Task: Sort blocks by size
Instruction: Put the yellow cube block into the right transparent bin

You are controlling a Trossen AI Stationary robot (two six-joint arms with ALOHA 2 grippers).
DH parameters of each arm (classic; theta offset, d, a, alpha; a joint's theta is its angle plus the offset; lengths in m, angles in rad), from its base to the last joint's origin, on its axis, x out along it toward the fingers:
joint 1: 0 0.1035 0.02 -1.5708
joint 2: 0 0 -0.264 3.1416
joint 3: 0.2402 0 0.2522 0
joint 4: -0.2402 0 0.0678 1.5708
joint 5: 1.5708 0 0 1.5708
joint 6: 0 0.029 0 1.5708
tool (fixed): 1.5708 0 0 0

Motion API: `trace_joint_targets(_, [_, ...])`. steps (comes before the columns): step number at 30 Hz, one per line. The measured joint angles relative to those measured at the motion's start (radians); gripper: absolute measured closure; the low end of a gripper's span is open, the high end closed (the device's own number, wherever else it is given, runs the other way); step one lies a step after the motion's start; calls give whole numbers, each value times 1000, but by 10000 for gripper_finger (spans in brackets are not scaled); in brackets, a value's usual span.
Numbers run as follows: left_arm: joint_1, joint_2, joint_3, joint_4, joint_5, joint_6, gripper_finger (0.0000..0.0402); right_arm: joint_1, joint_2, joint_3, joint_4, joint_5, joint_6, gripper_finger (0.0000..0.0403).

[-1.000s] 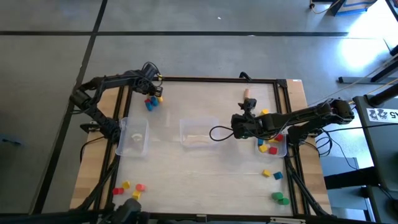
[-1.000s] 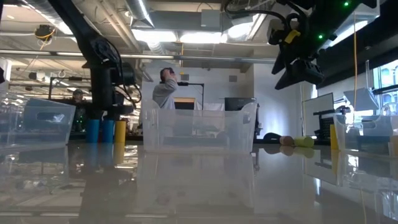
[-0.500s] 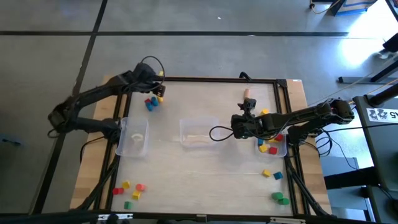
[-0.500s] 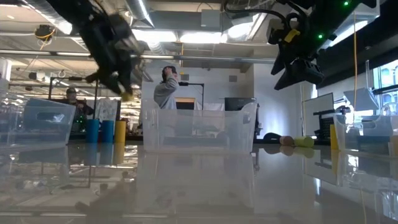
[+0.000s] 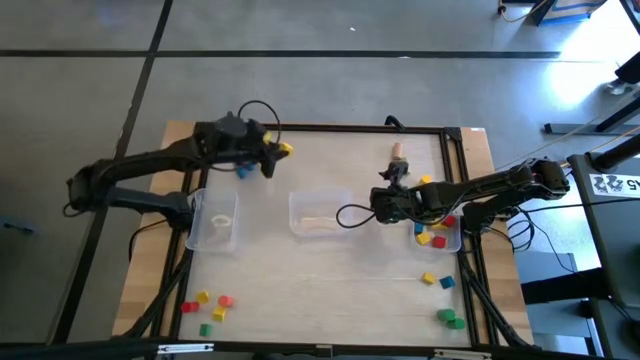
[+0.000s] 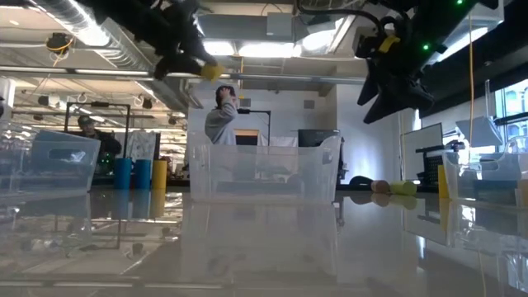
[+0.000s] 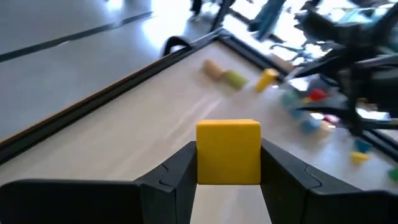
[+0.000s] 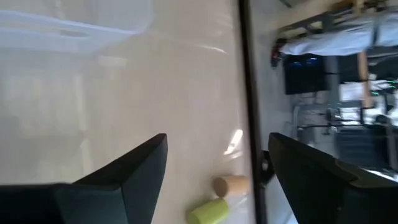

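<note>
A yellow block (image 7: 228, 152) hangs high above the table's far left part, with my left gripper (image 5: 279, 151) shut on it; the low view shows the yellow block (image 6: 210, 72) well above the bins. Two blue blocks (image 6: 133, 173) and a yellow one (image 6: 159, 173) stand on the table below it. My right gripper (image 5: 388, 193) hovers open above the table right of the middle clear bin (image 5: 320, 213), with nothing between its fingers. A tan cylinder (image 8: 229, 185) and a green one (image 8: 208, 211) lie on their sides by the far edge. My left gripper pinches the yellow block by two opposite side faces (image 7: 202, 163) between its two fingers (image 7: 177, 171). The fingers come almost level, slanting slightly down and pointing toward the table's right. The block sits upright between them, lifted clear of the table.
A clear bin (image 5: 215, 220) stands at the left and another (image 5: 447, 240), with several blocks in it, at the right. Loose blocks lie near the front left corner (image 5: 212, 305) and the front right corner (image 5: 445, 300). A black frame (image 5: 350, 128) borders the table. People stand in the room behind.
My left gripper has risen from the blocks at the far left with the yellow block, swung toward the table's right, and tipped from pointing steeply down to nearly level. The yellow block is now lifted clear; the two blue blocks and the other yellow one stayed in place.
</note>
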Motion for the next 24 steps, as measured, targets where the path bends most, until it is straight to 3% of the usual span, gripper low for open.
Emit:
trace_joint_targets(9, [-185,98,0,251,0,-17,259,31,-12,22,-9,-205,56,118])
trace_joint_targets(24, [-375,427,20,729,-2,-76,259,277,-194,257,-280,-207,182,118])
